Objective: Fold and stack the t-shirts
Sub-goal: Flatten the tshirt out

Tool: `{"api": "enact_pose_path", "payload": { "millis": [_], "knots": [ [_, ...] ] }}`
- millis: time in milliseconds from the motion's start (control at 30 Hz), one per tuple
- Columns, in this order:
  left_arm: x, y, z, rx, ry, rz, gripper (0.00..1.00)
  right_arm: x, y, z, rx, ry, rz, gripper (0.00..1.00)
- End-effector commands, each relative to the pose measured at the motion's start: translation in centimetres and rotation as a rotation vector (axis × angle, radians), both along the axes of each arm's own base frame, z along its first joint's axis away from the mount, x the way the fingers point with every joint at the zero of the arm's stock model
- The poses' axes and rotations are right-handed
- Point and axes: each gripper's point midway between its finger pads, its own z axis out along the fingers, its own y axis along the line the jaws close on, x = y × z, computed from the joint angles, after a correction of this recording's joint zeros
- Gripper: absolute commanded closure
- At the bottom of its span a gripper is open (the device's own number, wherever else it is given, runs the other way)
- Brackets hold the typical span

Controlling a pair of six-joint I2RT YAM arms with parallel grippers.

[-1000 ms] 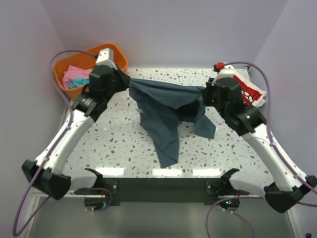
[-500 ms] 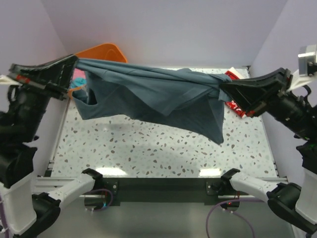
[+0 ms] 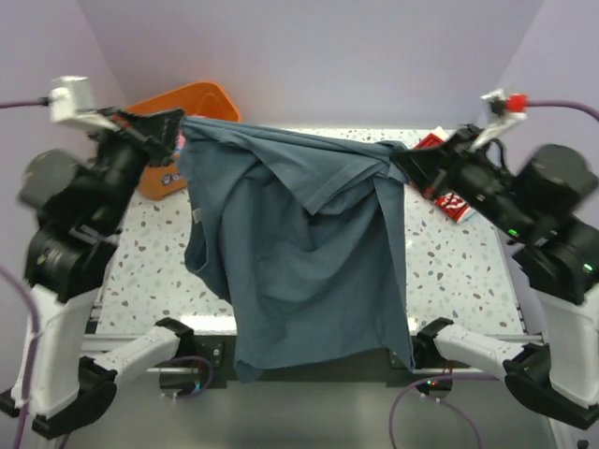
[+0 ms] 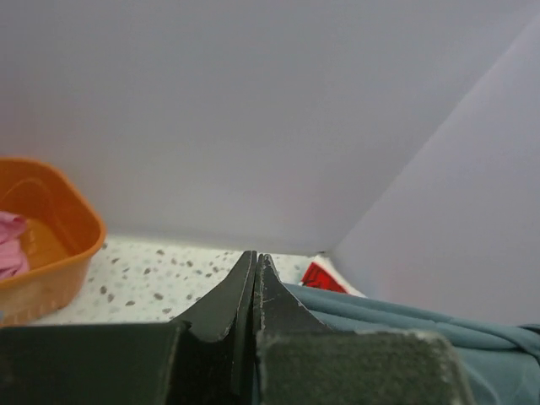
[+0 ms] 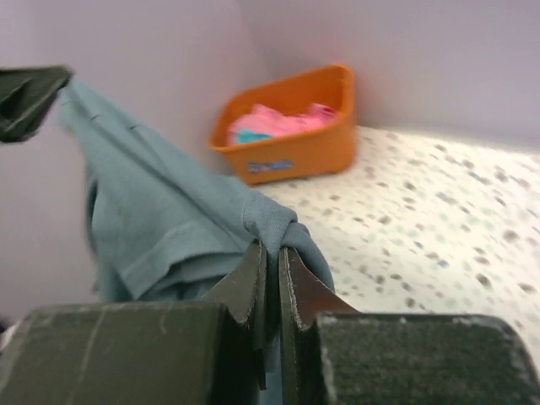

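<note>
Currently the left gripper [image 3: 176, 127] and right gripper [image 3: 405, 161] each clamp tight on an upper edge of the plain slate-blue cloth t-shirt [image 3: 309, 243]. It hangs spread between them above the speckled white table [image 3: 150, 248].

Three plain, pale lavender walls close in the space: a back wall [image 3: 328, 56], a left wall [image 3: 37, 56] and a right wall [image 3: 562, 47]. Below them lies a white terrazzo surface [image 3: 468, 271] flecked with grey and brown, with a bright glare [image 3: 206, 323] near its front edge. The light is even and soft.
</note>
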Motion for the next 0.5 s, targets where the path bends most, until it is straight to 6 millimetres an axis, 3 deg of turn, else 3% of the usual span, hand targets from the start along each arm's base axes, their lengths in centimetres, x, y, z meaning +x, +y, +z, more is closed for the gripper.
{"api": "enact_pose_path", "payload": {
  "millis": [0,33,67,100,133,167,200,233,267,300,333,367,400,433,467],
  "knots": [
    [10.9,1.1,-10.6,0.077,0.263,0.288,1.00,9.7,-4.2,-10.9,-0.252,0.242,-0.476,1.00],
    [13.1,0.6,-13.3,0.096,0.316,0.308,1.00,12.7,-4.5,-13.6,-0.297,0.293,-0.549,1.00],
    [15.3,0.1,-17.2,0.139,0.394,0.334,1.00,14.8,-5.1,-16.1,-0.329,0.339,-0.595,1.00],
    [19.0,-1.2,-22.9,0.213,0.510,0.349,1.00,16.3,-4.3,-20.3,-0.343,0.432,-0.527,1.00],
    [20.8,-1.9,-25.8,0.249,0.568,0.350,0.95,18.9,-4.2,-21.7,-0.277,0.454,-0.523,1.00],
    [22.7,-2.3,-26.7,0.269,0.595,0.355,0.80,22.1,-6.0,-26.9,-0.295,0.571,-0.558,0.99],
    [25.5,-3.3,-32.2,0.338,0.707,0.358,0.30,23.7,-6.1,-28.3,-0.290,0.591,-0.553,0.84],
    [25.6,-3.4,-34.5,0.393,0.801,0.355,0.00,25.1,-6.7,-30.1,-0.313,0.624,-0.562,0.65],
    [27.2,-3.8,-32.6,0.371,0.782,0.379,0.00,27.1,-6.6,-31.7,-0.341,0.654,-0.562,0.49],
    [27.7,-4.0,-34.8,0.409,0.837,0.377,0.00,27.8,-6.4,-32.5,-0.366,0.667,-0.548,0.32],
    [28.1,-4.3,-34.5,0.412,0.824,0.364,0.00,27.8,-6.2,-33.1,-0.405,0.687,-0.526,0.02],
    [28.0,-4.5,-34.7,0.422,0.821,0.353,0.00,28.3,-6.2,-32.6,-0.408,0.680,-0.524,0.01],
    [27.9,-4.7,-32.8,0.392,0.761,0.346,0.00,28.2,-6.1,-32.9,-0.412,0.684,-0.518,0.01],
    [27.4,-4.7,-32.7,0.389,0.750,0.337,0.00,28.2,-5.8,-32.6,-0.395,0.668,-0.501,0.01],
    [26.3,-4.6,-34.6,0.405,0.777,0.319,0.00,27.3,-5.6,-33.7,-0.396,0.686,-0.481,0.01]
  ]
}}
